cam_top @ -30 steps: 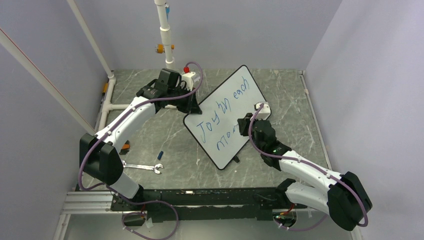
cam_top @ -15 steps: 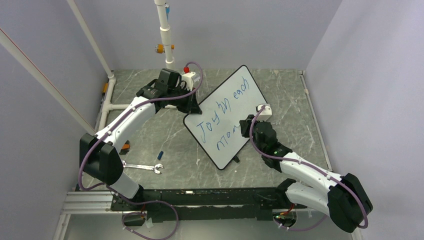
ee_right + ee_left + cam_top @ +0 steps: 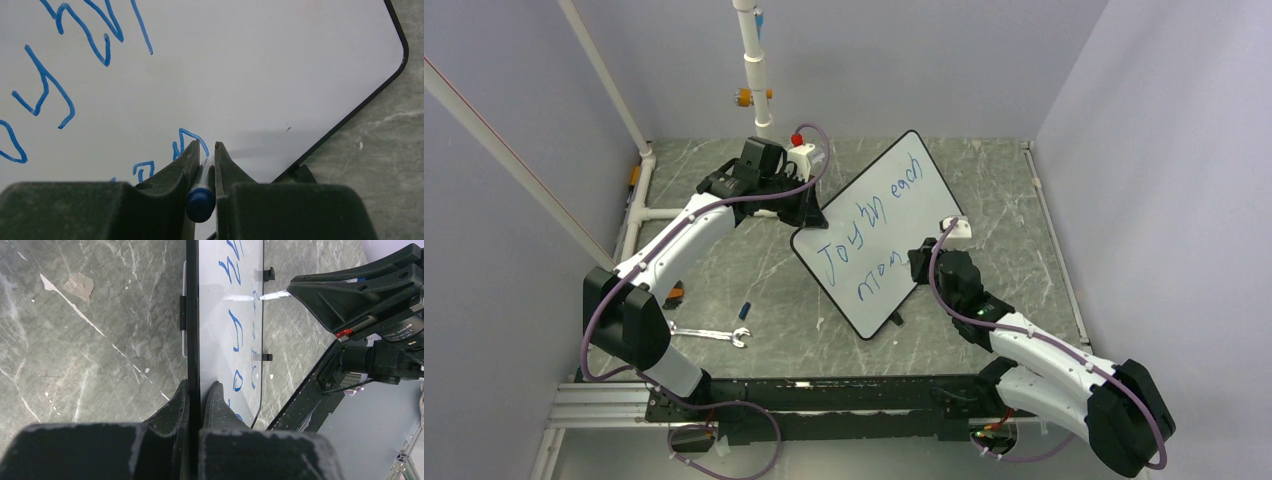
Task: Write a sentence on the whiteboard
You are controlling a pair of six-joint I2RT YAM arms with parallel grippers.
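The whiteboard [image 3: 894, 205] lies tilted on the table, with blue handwriting [image 3: 864, 225] reading "Joy in each" and below it "mom". My left gripper [image 3: 807, 212] is shut on the board's left edge; in the left wrist view the black rim [image 3: 191, 315] runs between the fingers [image 3: 215, 397]. My right gripper [image 3: 914, 262] is shut on a blue marker [image 3: 201, 192] whose tip touches the board [image 3: 250, 75] just right of the last letter [image 3: 187, 137]. The marker tip shows in the left wrist view [image 3: 274, 295].
A wrench [image 3: 709, 333] and a small blue cap [image 3: 744, 308] lie on the marble table left of the board. White pipes [image 3: 754, 60] stand at the back and left. The board's black feet [image 3: 262, 357] stick out from its edge.
My right gripper has moved down and right along the second line, and the writing there has grown by another stroke. The left arm and the board have not moved.
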